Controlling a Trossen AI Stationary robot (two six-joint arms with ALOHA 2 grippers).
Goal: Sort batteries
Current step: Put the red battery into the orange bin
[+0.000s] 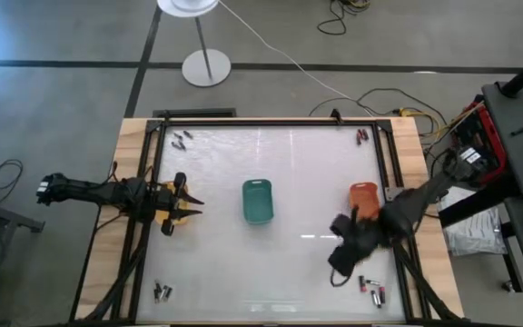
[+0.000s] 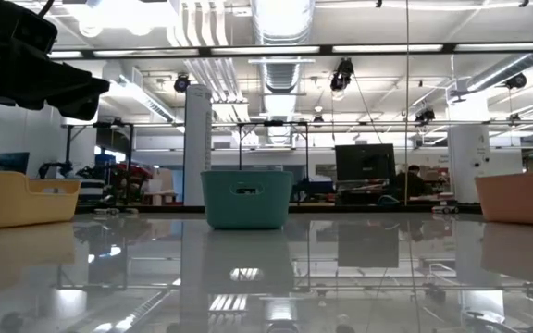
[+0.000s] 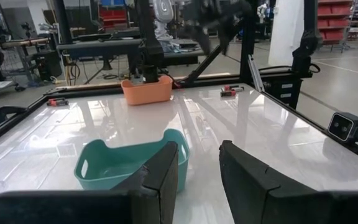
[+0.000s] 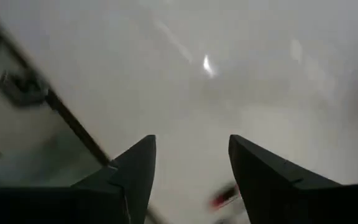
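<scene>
A robotics lab or workshop in an industrial hall. Exposed ceiling ducts [image 2: 280,23] and strip lights hang over workbenches, a monitor [image 2: 365,164] and red storage bins [image 3: 120,14], while cables [image 1: 343,16] trail across the concrete floor [image 1: 62,91] beside a framed glass-topped table [image 1: 307,263].

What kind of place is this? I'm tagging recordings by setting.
Probably a robotics lab or workshop: exposed ceiling ducts, a monitor on benches behind the table, and red parts bins on racks.
</scene>
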